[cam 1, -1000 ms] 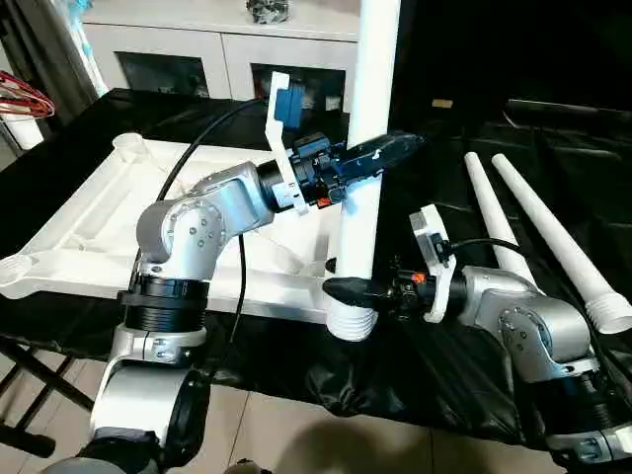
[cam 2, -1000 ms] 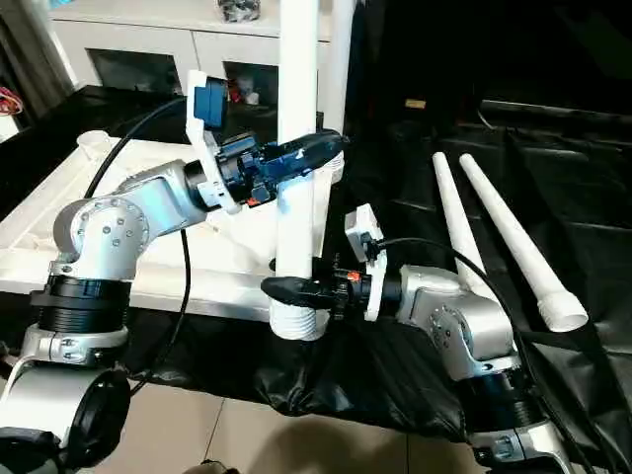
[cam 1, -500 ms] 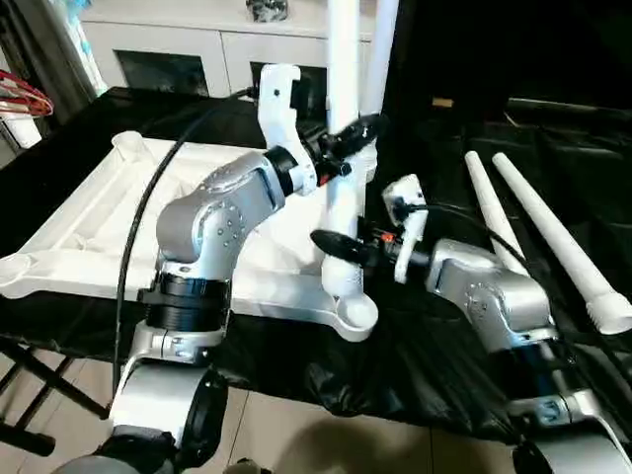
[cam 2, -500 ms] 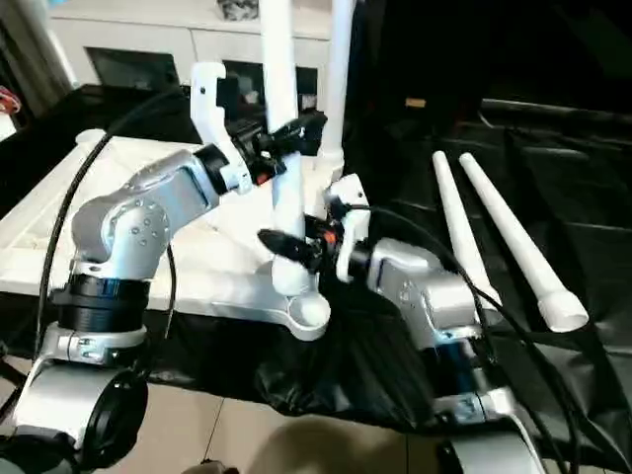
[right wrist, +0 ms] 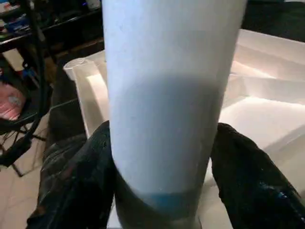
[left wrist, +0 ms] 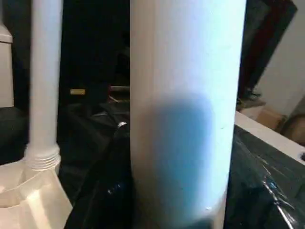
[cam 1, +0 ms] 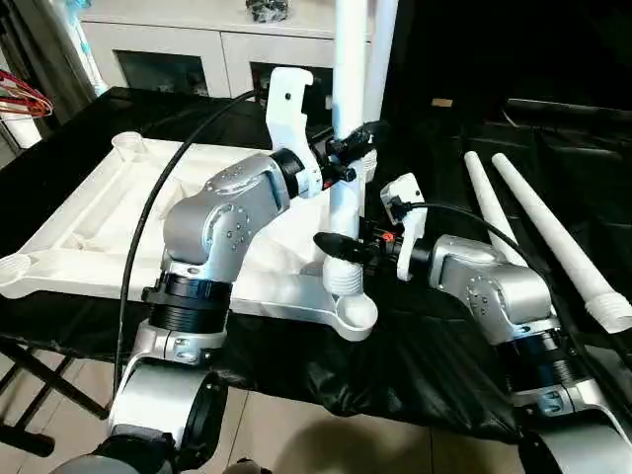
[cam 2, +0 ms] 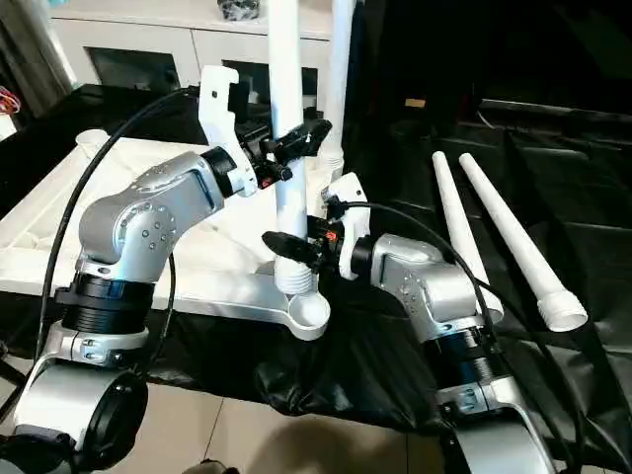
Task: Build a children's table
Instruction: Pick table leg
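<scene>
A white tubular leg [cam 1: 348, 148] stands upright, its long axis vertical, its ribbed lower end [cam 1: 343, 277] poised directly above the round near-corner socket [cam 1: 355, 316] of the upturned tabletop [cam 1: 99, 212], which lies ribs-up on the black-draped desk [cam 1: 434, 346]. Whether the ribbed end already touches the socket rim cannot be told; it appears just short of seated and set slightly towards the slab's inner side.

Both arms share this leg. The left gripper [cam 1: 351, 150] takes it high up, black fingers [cam 2: 308, 133] lying level across the tube and closed around it, so the shaft runs straight up and down between them. The right gripper [cam 1: 339, 247] works low, just above the ribbed end, with one finger [cam 1: 334, 243] pressed to the tube's near side; in the right wrist view dark pads [right wrist: 243, 176] flank the shaft on both sides, but whether they clamp it or merely bracket it cannot be told.

The right fingers are the nearer to the socket, which lies straight below them along the leg's own axis.

A second leg [cam 1: 380, 59] already stands in the far corner socket. Two more legs [cam 1: 548, 232] lie side by side on the desk, close together, beyond the right arm.
</scene>
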